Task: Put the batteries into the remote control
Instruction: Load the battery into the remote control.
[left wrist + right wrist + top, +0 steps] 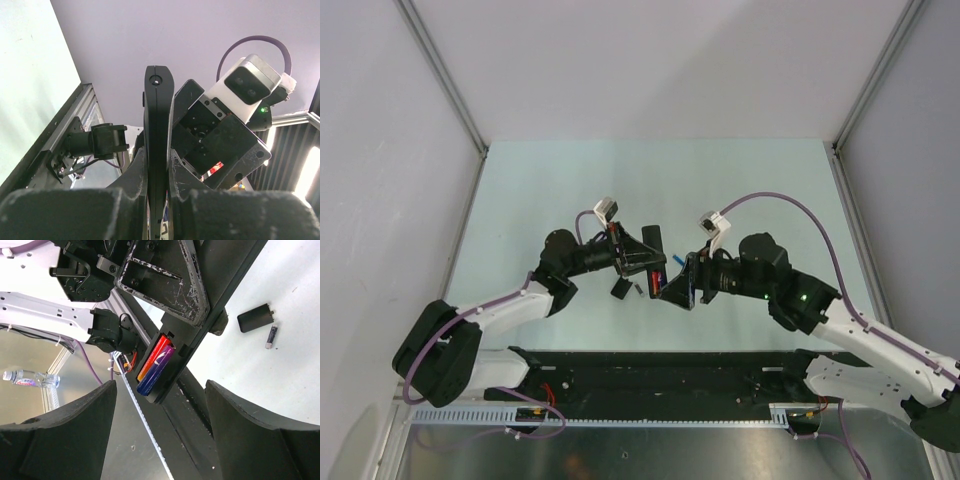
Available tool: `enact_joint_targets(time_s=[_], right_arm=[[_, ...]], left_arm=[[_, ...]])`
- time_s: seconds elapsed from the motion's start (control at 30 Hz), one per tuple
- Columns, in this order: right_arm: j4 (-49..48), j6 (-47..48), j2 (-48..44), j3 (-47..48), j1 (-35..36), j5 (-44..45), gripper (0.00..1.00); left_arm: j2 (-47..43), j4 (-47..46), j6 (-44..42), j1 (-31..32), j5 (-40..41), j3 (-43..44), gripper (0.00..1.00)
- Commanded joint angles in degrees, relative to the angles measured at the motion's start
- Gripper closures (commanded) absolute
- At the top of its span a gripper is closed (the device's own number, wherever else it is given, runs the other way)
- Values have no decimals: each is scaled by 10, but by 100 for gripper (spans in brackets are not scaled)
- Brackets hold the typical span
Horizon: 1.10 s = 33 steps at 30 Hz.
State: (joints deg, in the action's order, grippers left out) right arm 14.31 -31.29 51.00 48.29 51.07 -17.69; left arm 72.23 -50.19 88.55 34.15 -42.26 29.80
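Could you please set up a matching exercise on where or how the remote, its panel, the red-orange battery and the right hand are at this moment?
Things:
1. remote
2. panel
3. red-orange battery
4. right hand

Place or state:
A. open
B. lying flat on the table
C. sitting inside the remote
D. clamped in the left hand

Pairs: 1-D, 2-B, 3-C, 4-A
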Motion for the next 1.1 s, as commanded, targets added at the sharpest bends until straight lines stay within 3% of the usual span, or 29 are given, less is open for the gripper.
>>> enact_joint_targets(time_s=[0.0,0.27,0.8,1.07], right_arm=[[-57,-14,1,-8,-2,-19,25],[-121,-73,29,-29,-21,-49,27],[-159,-103,37,-49,-37,-74,51],[-169,-111,39,-58,-38,-76,59]], left_arm=[[-20,-29,8,1,-10,25,100],[-24,-28,5,6,-9,22,100],[-38,-28,7,7,-7,19,100],[-41,-29,8,11,-3,25,100]])
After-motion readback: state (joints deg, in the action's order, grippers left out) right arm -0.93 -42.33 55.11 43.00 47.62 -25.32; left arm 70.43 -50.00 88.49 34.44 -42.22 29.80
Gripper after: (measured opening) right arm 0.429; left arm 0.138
